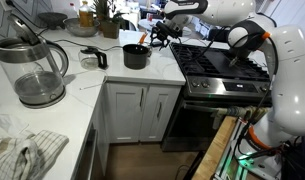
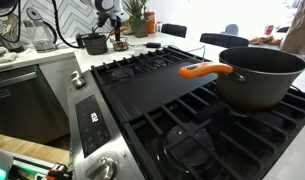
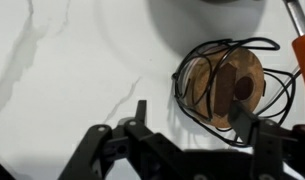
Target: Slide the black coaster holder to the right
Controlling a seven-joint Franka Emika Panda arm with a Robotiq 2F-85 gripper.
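The black coaster holder (image 3: 222, 88) sits round, coasters (image 3: 204, 82) facing up.

Thin black wire holder (image 3: 232, 85), wooden coasters (image 3: 220, 88).

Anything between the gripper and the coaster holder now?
Nothing. In the wrist view one finger of the open gripper overlaps the holder.

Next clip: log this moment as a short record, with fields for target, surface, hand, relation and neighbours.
target: black coaster holder, wire frame, tan-brown coasters inside
surface: white veined counter
hand: hand open, low over the counter
relation: one fingertip overlaps the holder's near edge in the wrist view; cannot tell whether they touch
neighbours: black pot with orange handle close by
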